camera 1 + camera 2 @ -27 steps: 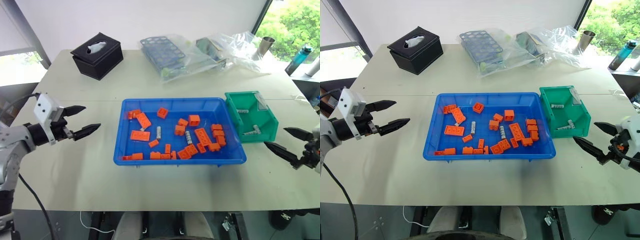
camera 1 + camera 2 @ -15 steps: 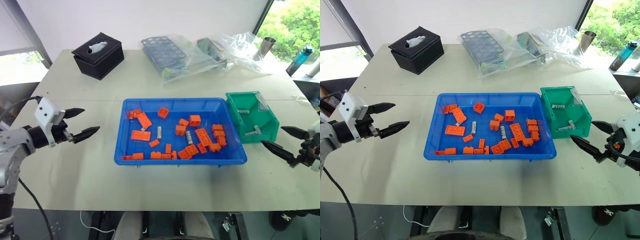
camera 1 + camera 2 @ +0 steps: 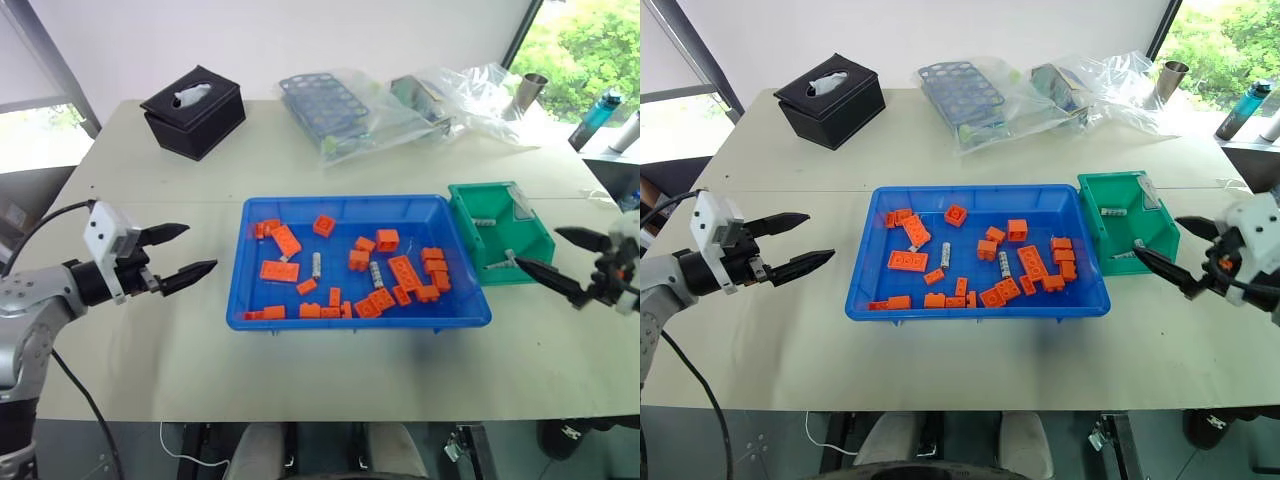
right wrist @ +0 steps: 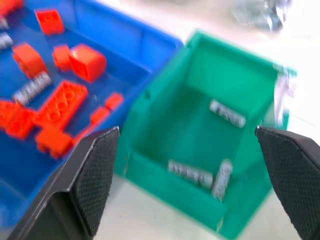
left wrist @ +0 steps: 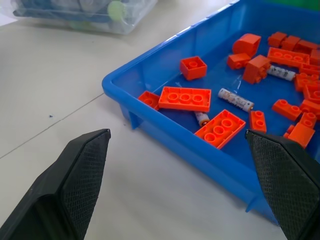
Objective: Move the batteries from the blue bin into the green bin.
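Batteries left to move: three show in the blue bin (image 3: pixel 255 245), mixed among the orange bricks (image 3: pixel 280 271). One battery (image 3: pixel 317 264) lies left of the middle, a second (image 3: pixel 377 274) lies right of the middle, and in the left wrist view a third, short one (image 5: pixel 201 118) sits tucked against a long brick.
Batteries already across: three lie on the floor of the green bin (image 3: pixel 538 262), seen best in the right wrist view (image 4: pixel 227 114).
Bins: the blue bin sits mid-table toward the front edge; the green bin stands just beside its right end.
Left claw (image 3: pixel 188 253): spread wide, empty, over bare table off the blue bin's left end.
Right claw (image 3: pixel 554 258): spread wide, empty, at the green bin's front right corner.
Handling, as a guess: small rigid metal cylinders, dense for their size, smooth and ready to roll or squirt out of a pinch.
Where to grip: across the round body near mid-length, fingers square to the long axis.
Risk: bricks close beside each battery could catch a fingertip or be pinched along with it.
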Robot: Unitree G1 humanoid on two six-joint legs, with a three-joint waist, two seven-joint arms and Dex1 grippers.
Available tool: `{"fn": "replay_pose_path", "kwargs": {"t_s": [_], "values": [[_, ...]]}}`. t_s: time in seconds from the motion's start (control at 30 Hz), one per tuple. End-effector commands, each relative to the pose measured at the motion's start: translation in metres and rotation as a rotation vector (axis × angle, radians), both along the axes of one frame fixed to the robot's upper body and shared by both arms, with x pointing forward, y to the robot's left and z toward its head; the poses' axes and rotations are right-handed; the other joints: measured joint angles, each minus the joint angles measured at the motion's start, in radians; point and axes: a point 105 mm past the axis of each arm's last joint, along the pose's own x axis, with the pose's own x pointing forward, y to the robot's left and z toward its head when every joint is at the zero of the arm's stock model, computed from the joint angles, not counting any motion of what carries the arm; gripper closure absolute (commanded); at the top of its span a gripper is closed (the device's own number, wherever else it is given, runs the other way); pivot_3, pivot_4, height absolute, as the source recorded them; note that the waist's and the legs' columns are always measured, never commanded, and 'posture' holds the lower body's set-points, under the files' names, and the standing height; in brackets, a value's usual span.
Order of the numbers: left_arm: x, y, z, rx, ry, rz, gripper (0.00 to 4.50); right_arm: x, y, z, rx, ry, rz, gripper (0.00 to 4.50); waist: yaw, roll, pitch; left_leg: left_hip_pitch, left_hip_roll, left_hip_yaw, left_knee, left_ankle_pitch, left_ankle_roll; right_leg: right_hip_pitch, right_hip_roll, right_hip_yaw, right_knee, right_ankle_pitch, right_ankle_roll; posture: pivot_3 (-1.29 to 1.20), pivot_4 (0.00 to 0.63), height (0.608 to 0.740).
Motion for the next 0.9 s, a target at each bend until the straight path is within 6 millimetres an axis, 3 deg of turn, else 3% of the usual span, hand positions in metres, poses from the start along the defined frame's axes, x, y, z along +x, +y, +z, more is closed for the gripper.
{"fn": "replay_pose_path", "kwargs": {"t_s": [0.03,0.3,0.43,0.53,0.67,0.9], "values": [[-0.004,-0.006,0.016,0.008,-0.043,-0.052,0.0,0.011,0.037,0.014,-0.032,-0.014,0.11,0.02,-0.002,0.0,0.0,0.0,0.0,0.0,0.0,0.0,0.0,0.0,0.0,0.0,0.0,0.0,0.0,0.0,0.15,0.716],[-0.007,-0.02,0.018,0.047,-0.015,-0.168,0.0,0.062,0.163,0.006,0.062,0.045,0.281,0.02,-0.006,-0.001,0.0,-0.002,0.0,0.0,0.0,0.004,-0.006,-0.005,0.0,0.0,0.002,0.0,0.0,0.0,0.15,0.716],[-0.004,-0.02,0.018,0.061,-0.01,-0.182,0.0,0.084,0.211,-0.017,0.049,0.127,0.248,0.02,-0.001,-0.001,0.0,-0.012,0.0,0.0,0.002,0.005,-0.008,-0.016,0.0,0.0,0.009,0.0,0.0,0.0,0.15,0.716],[-0.004,-0.019,0.016,0.074,-0.006,-0.182,0.0,0.098,0.232,-0.025,0.085,0.184,0.166,0.02,-0.003,-0.001,0.0,-0.022,-0.001,0.0,0.014,0.003,-0.004,-0.026,0.0,-0.001,0.02,0.0,0.0,0.0,0.15,0.716],[-0.005,-0.018,0.015,0.077,-0.001,-0.181,0.0,0.104,0.258,-0.022,0.109,0.199,0.166,0.02,-0.005,-0.001,0.0,-0.024,-0.003,0.0,0.018,0.002,-0.003,-0.026,-0.001,-0.001,0.02,0.0,0.0,0.0,0.15,0.716],[-0.002,-0.022,0.014,0.076,-0.005,-0.189,0.0,0.088,0.303,-0.035,0.087,0.25,0.31,0.02,-0.009,-0.001,0.0,-0.024,-0.003,0.0,0.017,0.002,-0.003,-0.027,0.0,-0.001,0.023,0.0,0.0,0.0,0.15,0.716]]}}
